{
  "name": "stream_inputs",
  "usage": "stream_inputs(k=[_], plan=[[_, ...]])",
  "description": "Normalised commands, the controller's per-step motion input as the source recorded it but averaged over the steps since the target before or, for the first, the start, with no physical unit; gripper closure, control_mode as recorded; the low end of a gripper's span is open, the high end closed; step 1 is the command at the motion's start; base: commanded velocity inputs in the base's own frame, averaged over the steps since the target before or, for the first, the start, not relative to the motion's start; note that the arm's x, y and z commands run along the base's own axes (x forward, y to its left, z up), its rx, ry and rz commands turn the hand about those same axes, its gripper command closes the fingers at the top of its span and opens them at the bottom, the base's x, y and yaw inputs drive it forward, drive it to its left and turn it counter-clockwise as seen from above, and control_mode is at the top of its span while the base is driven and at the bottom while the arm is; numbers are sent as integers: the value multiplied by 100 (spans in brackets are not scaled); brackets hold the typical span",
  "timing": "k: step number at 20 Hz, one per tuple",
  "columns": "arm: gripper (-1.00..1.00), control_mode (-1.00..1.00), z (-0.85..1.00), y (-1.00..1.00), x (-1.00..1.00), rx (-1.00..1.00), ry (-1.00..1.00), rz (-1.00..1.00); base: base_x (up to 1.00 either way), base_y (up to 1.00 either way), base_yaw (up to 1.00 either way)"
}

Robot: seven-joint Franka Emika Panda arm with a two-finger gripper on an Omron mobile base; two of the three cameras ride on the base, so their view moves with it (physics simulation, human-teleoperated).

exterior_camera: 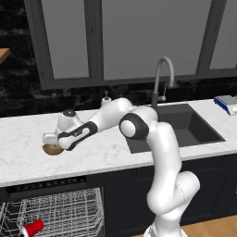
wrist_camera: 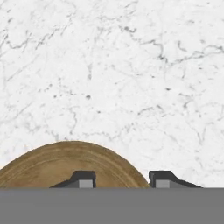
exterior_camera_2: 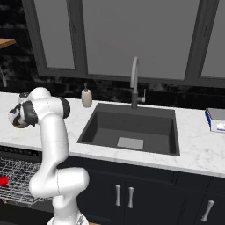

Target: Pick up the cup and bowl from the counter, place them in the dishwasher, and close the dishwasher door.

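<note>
Bowl (wrist_camera: 65, 164) rim between fingers (wrist_camera: 83, 178)

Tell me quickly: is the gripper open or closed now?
Gripper: fingers astride the bowl rim, one inside, one outside; grip cannot be told.

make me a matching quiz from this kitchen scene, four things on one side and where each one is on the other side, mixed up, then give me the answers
Things:
1. cup
2. bowl
3. soap dispenser
4. faucet

Places:
A. behind the sink, at the middle of its back edge
B. lying on its side in the dishwasher's wire rack
C. on the counter under the gripper
D. upright on the counter by the sink's back left corner

Pairs: 1-B, 2-C, 3-D, 4-A
</note>
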Motion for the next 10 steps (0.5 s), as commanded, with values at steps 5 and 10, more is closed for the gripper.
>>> stream_inputs(k=[5, 10], plan=[[100, -100, -20, 7, -2, 0, 6, 1, 0, 0, 0], [100, -100, 9, -15, -71, 0, -1, 0, 0, 0, 0]])
